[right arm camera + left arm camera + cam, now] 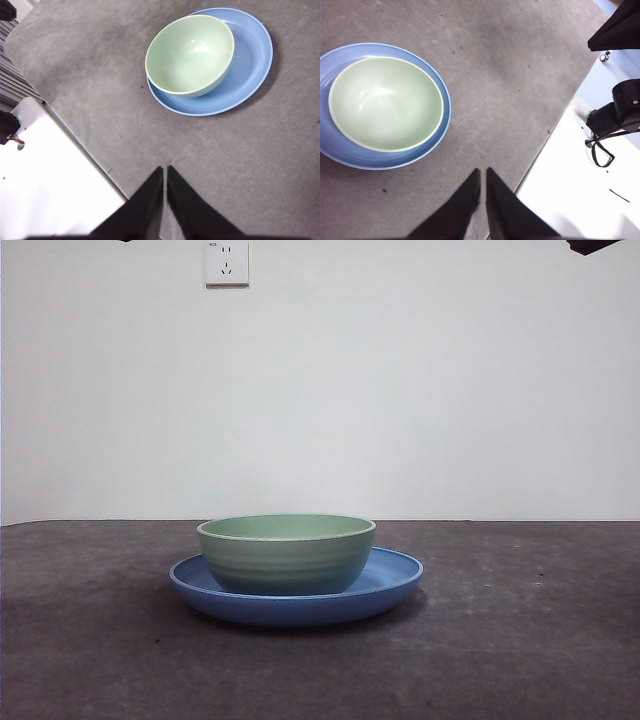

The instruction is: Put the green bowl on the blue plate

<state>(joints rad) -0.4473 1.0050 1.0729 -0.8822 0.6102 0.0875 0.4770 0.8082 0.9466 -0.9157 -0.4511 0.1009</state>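
Observation:
The green bowl (287, 553) stands upright on the blue plate (395, 580) in the middle of the grey table, set toward the plate's left side in the front view. The bowl is empty. The left wrist view shows the bowl (385, 102) on the plate (350, 155), and so does the right wrist view, with bowl (190, 54) and plate (250, 60). My left gripper (483, 172) is shut and empty, high above the table and away from the plate. My right gripper (165, 170) is shut and empty, also raised and apart from the plate.
A white wall with a socket (227, 262) stands behind the table. The table's edge and a white surface with black hardware (615, 112) show in the left wrist view. A white surface (45, 170) borders the table in the right wrist view. A dark arm tip (592, 246) sits at the top right.

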